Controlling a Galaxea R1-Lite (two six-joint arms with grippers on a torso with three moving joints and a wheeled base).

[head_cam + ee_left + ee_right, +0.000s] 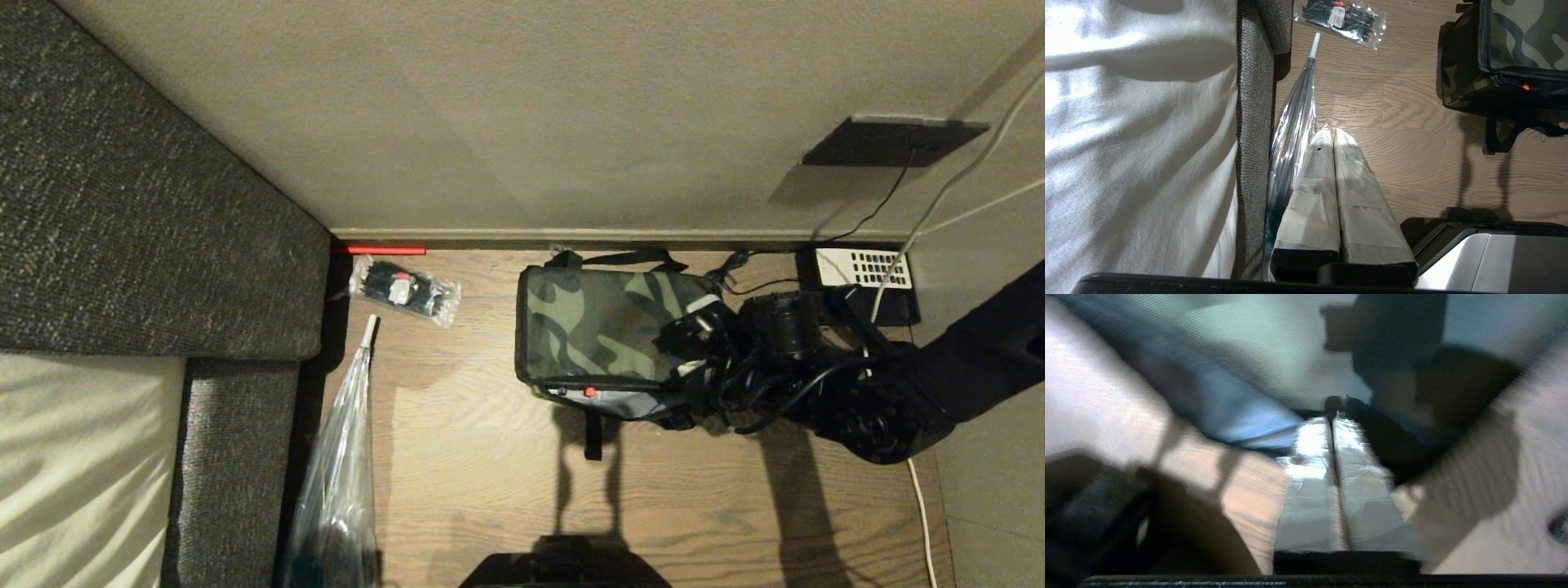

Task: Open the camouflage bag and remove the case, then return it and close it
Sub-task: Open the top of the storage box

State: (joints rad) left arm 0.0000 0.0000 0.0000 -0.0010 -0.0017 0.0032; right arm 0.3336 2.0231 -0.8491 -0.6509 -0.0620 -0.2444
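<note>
Camouflage bag [608,327] sits on the floor against the wall, lid down, zipper not fully closed. Right gripper [694,347] at its right end looks clenched, fingers pressed together; left gripper [1333,136] clenched, parked.

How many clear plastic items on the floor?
2: a small packet near the wall by the sofa; a long folded umbrella along the sofa. More could be hidden.

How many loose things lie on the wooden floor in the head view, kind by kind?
Camouflage bag: 1
Clear packet with black contents: 1
Clear folded umbrella: 1
Black-and-white device: 1
Total: 4
</note>
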